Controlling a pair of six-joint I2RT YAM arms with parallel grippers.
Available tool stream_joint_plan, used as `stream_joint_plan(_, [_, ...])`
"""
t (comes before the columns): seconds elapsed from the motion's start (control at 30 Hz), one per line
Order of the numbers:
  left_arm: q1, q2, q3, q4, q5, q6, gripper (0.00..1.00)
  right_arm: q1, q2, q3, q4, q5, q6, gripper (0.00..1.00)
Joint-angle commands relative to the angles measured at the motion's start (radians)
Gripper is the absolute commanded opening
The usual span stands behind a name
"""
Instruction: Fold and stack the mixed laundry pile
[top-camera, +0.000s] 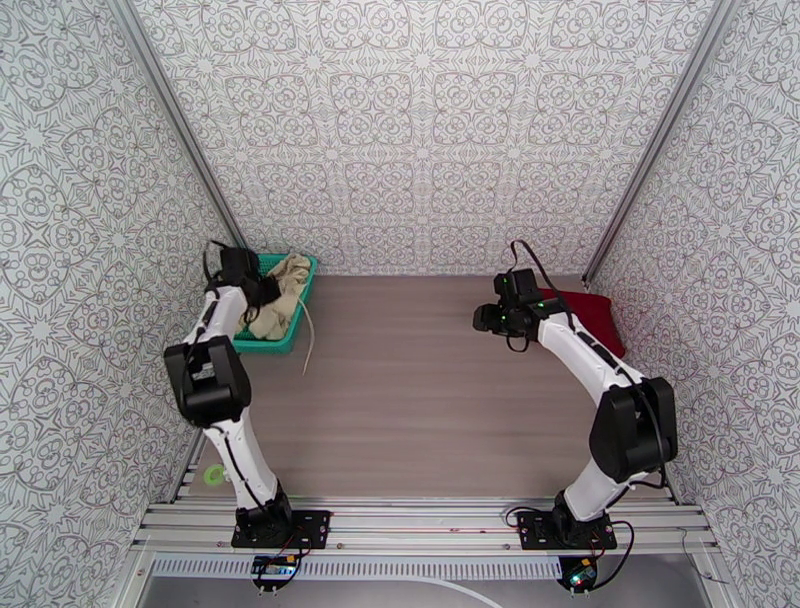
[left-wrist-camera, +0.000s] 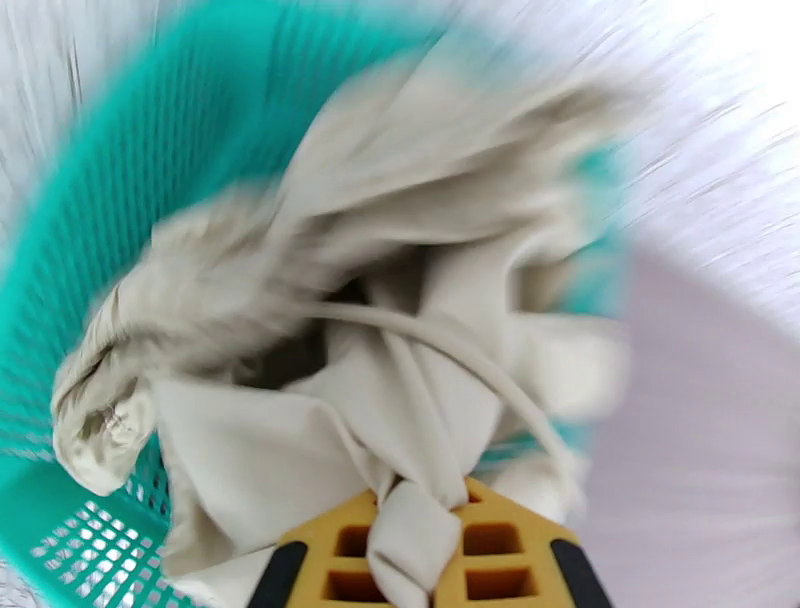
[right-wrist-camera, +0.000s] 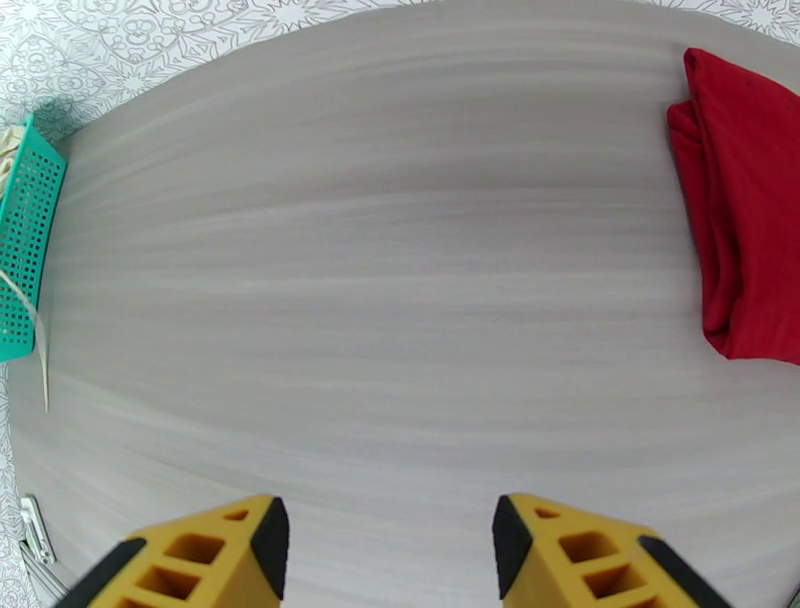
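Observation:
The cream-beige garment (top-camera: 281, 294) lies bunched in the teal mesh basket (top-camera: 302, 301) at the table's far left, its thin white cord (top-camera: 309, 340) trailing over the rim onto the table. In the left wrist view my left gripper (left-wrist-camera: 412, 545) is shut on a fold of the cream-beige garment (left-wrist-camera: 400, 400), the cloth pinched between the yellow fingers (left-wrist-camera: 500, 545). The dark red shirt (top-camera: 595, 315) lies folded at the far right, behind my right arm. My right gripper (right-wrist-camera: 390, 545) hangs open above bare table, the dark red shirt (right-wrist-camera: 745, 200) off to its right.
Patterned walls close in the table on the left, back and right. The basket (right-wrist-camera: 25, 250) stands against the left wall. A wide stretch of grey wood-grain tabletop (top-camera: 420, 400) lies between the two arms.

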Motion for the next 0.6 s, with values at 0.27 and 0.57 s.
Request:
stream_joint_plan(0.27, [-0.27,-0.527,0.003,0.102,0.155,-0.129,0.0,0.002,-0.171,-0.073,0.039,0.1,0.018,0.6])
stream_joint_plan(0.57, [-0.854,-0.634,-0.597,0.363,-0.229,-0.171,0.23,-0.083,-0.264,-0.19,-0.039,0.126,0.008,0.61])
